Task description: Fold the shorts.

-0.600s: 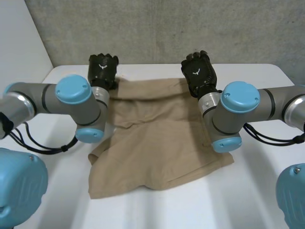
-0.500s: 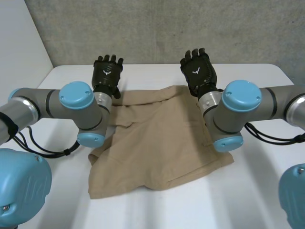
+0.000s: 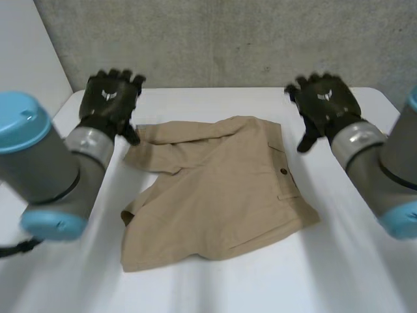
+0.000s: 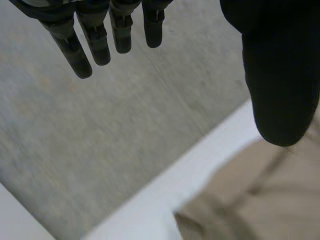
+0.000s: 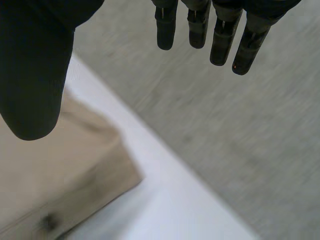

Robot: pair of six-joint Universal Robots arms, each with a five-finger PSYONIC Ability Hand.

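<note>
Tan shorts (image 3: 215, 189) lie on the white table (image 3: 352, 261), folded over on themselves, with a pocket button showing near their right edge. My left hand (image 3: 109, 101) hovers above the table beside the shorts' far left corner, fingers straight and holding nothing. My right hand (image 3: 324, 104) hangs apart from the shorts' far right corner, likewise open. In the left wrist view, the shorts' corner (image 4: 260, 200) lies below the thumb (image 4: 280, 75). In the right wrist view, the shorts' corner (image 5: 65, 165) sits under the thumb (image 5: 35, 65).
A grey concrete wall (image 3: 228, 39) rises behind the table's far edge. A white panel (image 3: 26, 59) stands at the left. Bare table surface surrounds the shorts on every side.
Both hands let go of the shorts' far edge, opened and pulled up and outward toward me. The far edge of the shorts has dropped flat onto the table.
</note>
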